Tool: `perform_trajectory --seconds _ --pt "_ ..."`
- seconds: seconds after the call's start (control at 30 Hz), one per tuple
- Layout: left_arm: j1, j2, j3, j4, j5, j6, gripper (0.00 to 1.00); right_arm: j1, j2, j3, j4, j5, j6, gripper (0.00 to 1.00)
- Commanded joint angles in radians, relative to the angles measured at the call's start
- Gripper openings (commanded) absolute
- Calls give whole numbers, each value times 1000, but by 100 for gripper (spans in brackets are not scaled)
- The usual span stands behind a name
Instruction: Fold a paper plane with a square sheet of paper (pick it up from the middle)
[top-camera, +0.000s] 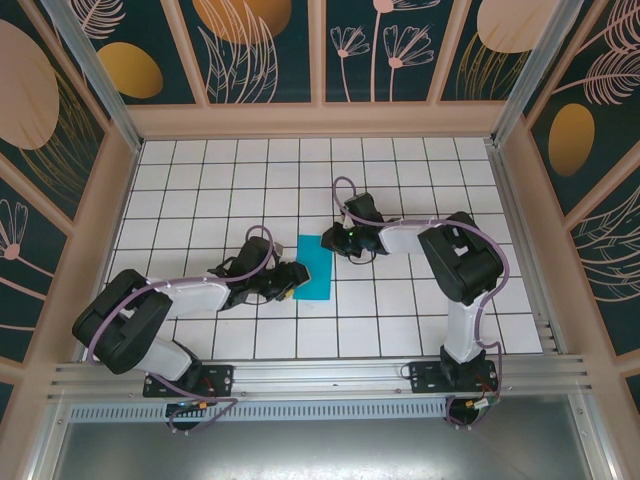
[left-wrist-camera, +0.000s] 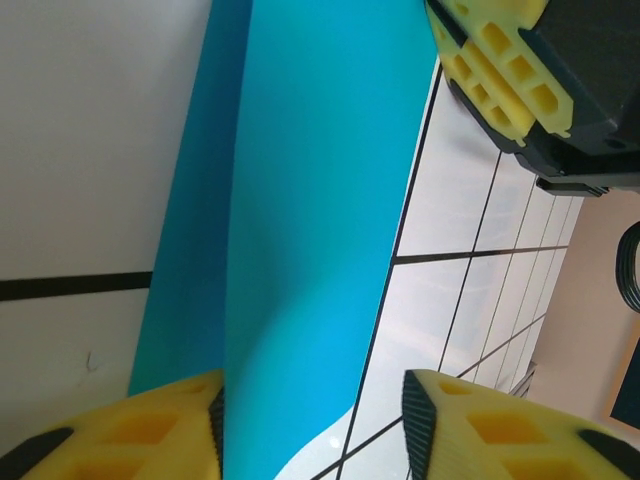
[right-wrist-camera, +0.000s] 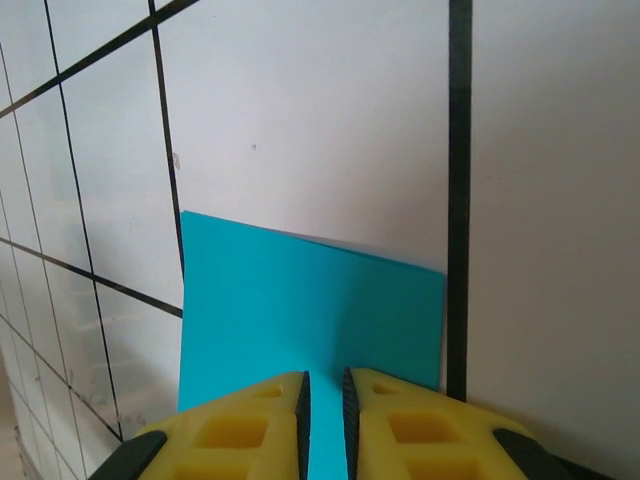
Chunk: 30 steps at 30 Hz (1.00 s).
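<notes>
Teal paper (top-camera: 314, 268) on white gridded table (top-camera: 200, 180)

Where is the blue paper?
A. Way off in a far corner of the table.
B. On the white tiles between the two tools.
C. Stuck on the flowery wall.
B: seen from above, the blue paper lies on the tiled table, with the left tool at its near-left edge and the right tool at its far-right corner.
</notes>
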Motion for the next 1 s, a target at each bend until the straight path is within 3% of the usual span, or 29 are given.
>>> perform_trajectory --seconds 0.0,0.1,0.23,0.37,0.6,0.97 --pt "7 19 -15 57 32 20 44 -15 -50 26 -47 -59 -39 21" --pt "7 26 -18 65 38 24 40 -11 -83 37 -54 -78 -46 20" --pt "7 33 -26 72 39 25 36 19 -123 -8 -67 -68 -34 6" --pt "7 38 -34 74 43 25 33 58 -170 -79 -74 -51 -14 0" --pt "8 38 -31 65 34 23 27 83 -182 -140 -100 -15 4 0" --pt "8 43 -18 61 24 11 26 83 -80 -65 -151 13 -16 0"
